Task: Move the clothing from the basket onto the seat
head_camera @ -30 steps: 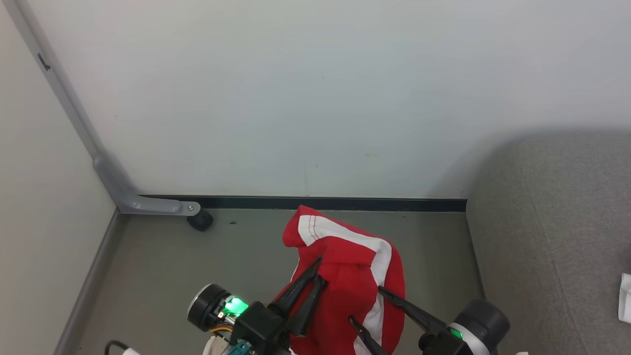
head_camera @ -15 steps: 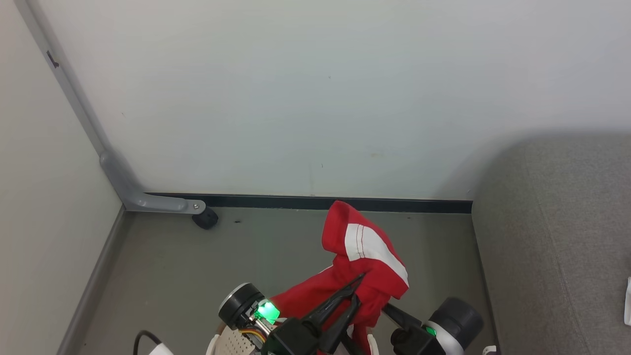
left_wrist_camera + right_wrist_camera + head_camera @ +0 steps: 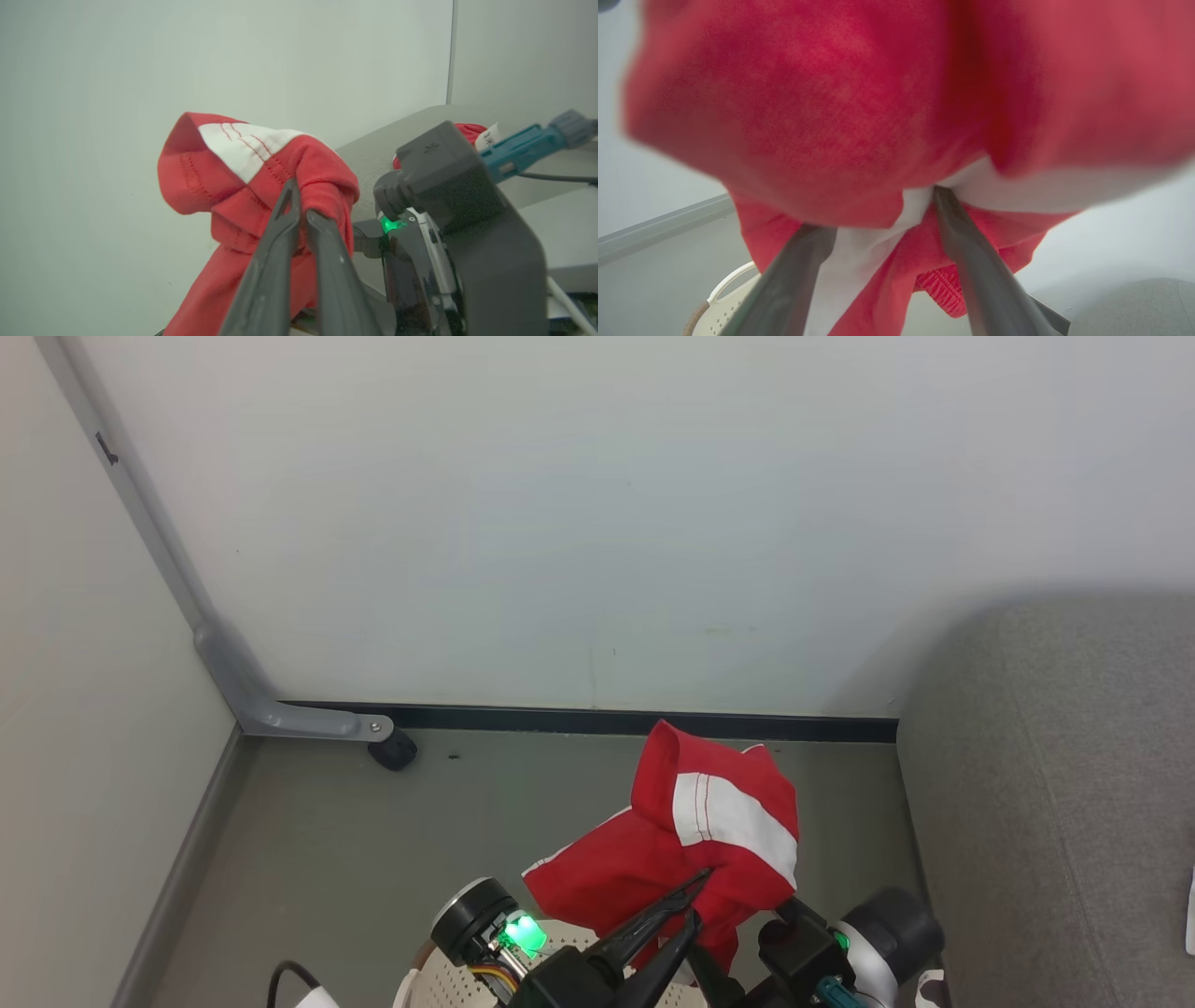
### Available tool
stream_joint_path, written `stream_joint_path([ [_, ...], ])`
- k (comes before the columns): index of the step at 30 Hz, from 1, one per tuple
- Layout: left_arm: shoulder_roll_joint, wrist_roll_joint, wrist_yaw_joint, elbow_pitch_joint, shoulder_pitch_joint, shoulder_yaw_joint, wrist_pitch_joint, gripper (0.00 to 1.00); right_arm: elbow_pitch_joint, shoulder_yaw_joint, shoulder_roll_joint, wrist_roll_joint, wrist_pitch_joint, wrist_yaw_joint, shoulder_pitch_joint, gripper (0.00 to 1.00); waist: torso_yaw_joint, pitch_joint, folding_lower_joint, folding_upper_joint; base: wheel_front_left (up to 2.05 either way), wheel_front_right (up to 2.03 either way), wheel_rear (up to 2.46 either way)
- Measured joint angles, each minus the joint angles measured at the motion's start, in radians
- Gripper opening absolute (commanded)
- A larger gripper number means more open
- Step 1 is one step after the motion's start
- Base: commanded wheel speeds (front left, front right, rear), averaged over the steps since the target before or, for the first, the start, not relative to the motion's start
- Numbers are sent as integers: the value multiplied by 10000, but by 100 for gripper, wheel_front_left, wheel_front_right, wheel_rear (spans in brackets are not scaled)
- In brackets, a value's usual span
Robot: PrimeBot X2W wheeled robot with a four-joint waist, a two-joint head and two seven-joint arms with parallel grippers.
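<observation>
A red garment with a white panel (image 3: pixel 709 821), part of the clothing, hangs in the air above the floor. My left gripper (image 3: pixel 700 893) is shut on a fold of it, and the left wrist view shows both fingers (image 3: pixel 299 219) pinched together in the red cloth. My right gripper (image 3: pixel 878 210) stands open beneath the garment, which drapes over its spread fingers (image 3: pixel 971 266) and hides the tips. The cream basket (image 3: pixel 439 987) peeks in at the bottom edge, below the left wrist. To the right lies the grey-green seat (image 3: pixel 1055 803), with a white cloth piece (image 3: pixel 1190 910) at its edge.
A pale wall with a dark skirting strip (image 3: pixel 560 719) closes the far side. A grey frame leg with a black castor (image 3: pixel 392 749) stands at the back left on the grey floor (image 3: pixel 373 840). More red clothing with a label (image 3: pixel 472 133) lies on the seat.
My left gripper has carried the red garment to the right, towards the seat. The cloth now covers the right gripper's fingers. The camera shifted a little and the basket rim came into view.
</observation>
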Motion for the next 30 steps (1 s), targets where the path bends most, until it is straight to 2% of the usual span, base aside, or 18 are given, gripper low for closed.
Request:
stream_joint_path([
  [2, 2, -25, 0, -21, 0, -63, 0, 0, 61, -10, 13, 42, 2, -75, -18, 100, 17, 0, 0, 0, 0, 0, 0],
  [4, 13, -35, 0, -40, -1, -138, 0, 0, 161, -102, 36, 69, 2, -311, -85, 100, 48, 3, 0, 0, 0, 0, 0],
  [8, 73, -190, 0, -42, -2, -232, 0, 0, 203, -192, 61, 178, 2, -399, -200, 98, 83, -1, 0, 0, 0, 0, 0],
  [9, 82, -280, 0, -33, -15, -280, 0, 0, 211, -245, 65, 245, 2, -422, -200, 35, 99, -5, 0, 0, 0, 0, 0],
  [10, 79, -339, 0, -23, -39, -334, 0, 0, 224, -286, 69, 274, 2, -485, -200, 0, 121, -13, 0, 0, 0, 0, 0],
  [18, 90, -451, 0, -25, -43, -305, 0, 0, 107, -522, 96, 698, 2, -575, -198, 0, 228, -87, 0, 0, 0, 0, 0],
  [30, 71, -481, 0, -12, -20, -182, 0, 0, -842, -1304, 123, 1379, 2, -771, -72, 0, 209, -127, 0, 0, 0, 0, 0],
])
